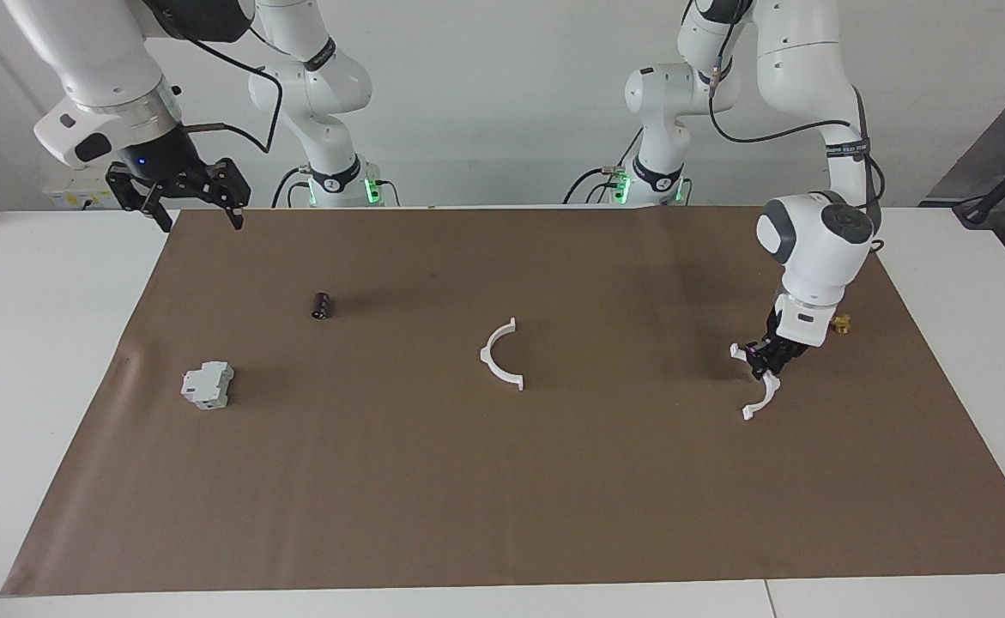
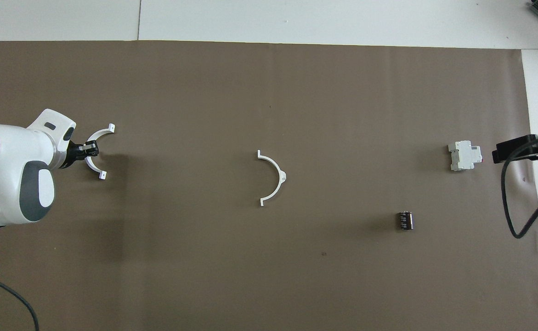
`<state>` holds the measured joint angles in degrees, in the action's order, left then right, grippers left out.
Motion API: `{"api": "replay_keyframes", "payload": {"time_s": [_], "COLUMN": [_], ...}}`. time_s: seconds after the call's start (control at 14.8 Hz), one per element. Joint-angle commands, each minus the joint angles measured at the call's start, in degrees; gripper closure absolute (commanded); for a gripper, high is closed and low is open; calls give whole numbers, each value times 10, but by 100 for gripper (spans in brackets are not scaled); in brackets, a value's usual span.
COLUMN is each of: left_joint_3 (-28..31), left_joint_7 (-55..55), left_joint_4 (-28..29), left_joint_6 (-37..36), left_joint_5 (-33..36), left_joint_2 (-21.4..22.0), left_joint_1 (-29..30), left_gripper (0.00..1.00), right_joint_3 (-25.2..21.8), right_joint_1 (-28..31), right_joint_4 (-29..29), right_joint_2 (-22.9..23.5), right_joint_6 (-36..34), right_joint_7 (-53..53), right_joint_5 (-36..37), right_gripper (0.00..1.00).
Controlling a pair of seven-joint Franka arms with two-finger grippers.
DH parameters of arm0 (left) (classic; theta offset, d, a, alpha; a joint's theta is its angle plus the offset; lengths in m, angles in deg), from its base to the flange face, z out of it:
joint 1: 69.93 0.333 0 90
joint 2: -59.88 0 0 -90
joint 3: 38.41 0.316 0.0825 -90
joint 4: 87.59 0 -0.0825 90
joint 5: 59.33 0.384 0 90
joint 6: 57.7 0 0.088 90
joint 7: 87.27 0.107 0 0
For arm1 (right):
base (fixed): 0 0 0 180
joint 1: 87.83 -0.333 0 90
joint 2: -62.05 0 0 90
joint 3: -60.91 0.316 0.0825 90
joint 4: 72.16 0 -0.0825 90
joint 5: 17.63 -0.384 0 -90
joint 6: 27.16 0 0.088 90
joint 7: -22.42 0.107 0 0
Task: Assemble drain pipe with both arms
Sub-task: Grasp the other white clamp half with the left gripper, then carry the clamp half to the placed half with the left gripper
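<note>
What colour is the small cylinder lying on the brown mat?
Black; the small cylinder shows best in the overhead view.

One white half-ring (image 1: 502, 354) lies mid-mat; the other half-ring (image 1: 760, 396) toward the left arm's end.

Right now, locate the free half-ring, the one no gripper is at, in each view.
Facing view: free half-ring lies mid-mat, open toward the left arm's end.
Overhead view: free half-ring lies mid-mat, again open toward the left arm.
Shared landmark: black cylinder, nearer the robots, toward the right arm's end.
</note>
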<state>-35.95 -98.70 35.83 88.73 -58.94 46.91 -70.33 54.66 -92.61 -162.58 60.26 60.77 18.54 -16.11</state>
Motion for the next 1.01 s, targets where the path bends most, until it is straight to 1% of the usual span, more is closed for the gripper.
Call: {"api": "replay_keyframes", "payload": {"time_s": [0.0, 0.2, 0.34, 0.47, 0.54, 0.67, 0.94], "left_joint_3": [1, 1, 1, -3, -11, -11, -10], "left_joint_7": [-2, -3, -11, -28, -60, -153, -286], "left_joint_4": [12, 9, -9, -41, -56, -61, -60], "left_joint_6": [16, 15, -2, -60, -79, -77, -80], "left_joint_5": [-1, -1, -1, -5, -5, -5, -5], "left_joint_2": [3, 3, 7, 15, 19, 20, 28], "left_joint_1": [-4, -5, -25, -31, -43, -95, -185], "left_gripper": [100, 100, 100, 100, 100, 100, 100], "right_joint_3": [4, 4, 4, 4, 4, 4, 3], "right_joint_1": [8, 8, 8, 8, 8, 8, 8], "right_joint_4": [-3, -3, -3, -3, -3, -3, -3], "right_joint_2": [-6, -6, -6, -6, -6, -6, -6], "right_joint_6": [-5, -5, -5, -5, -5, -5, -5], "right_joint_7": [7, 7, 7, 7, 8, 7, 7], "right_joint_5": [-8, -8, -8, -8, -8, -8, -8], "right_gripper": [0, 0, 0, 0, 0, 0, 0]}}
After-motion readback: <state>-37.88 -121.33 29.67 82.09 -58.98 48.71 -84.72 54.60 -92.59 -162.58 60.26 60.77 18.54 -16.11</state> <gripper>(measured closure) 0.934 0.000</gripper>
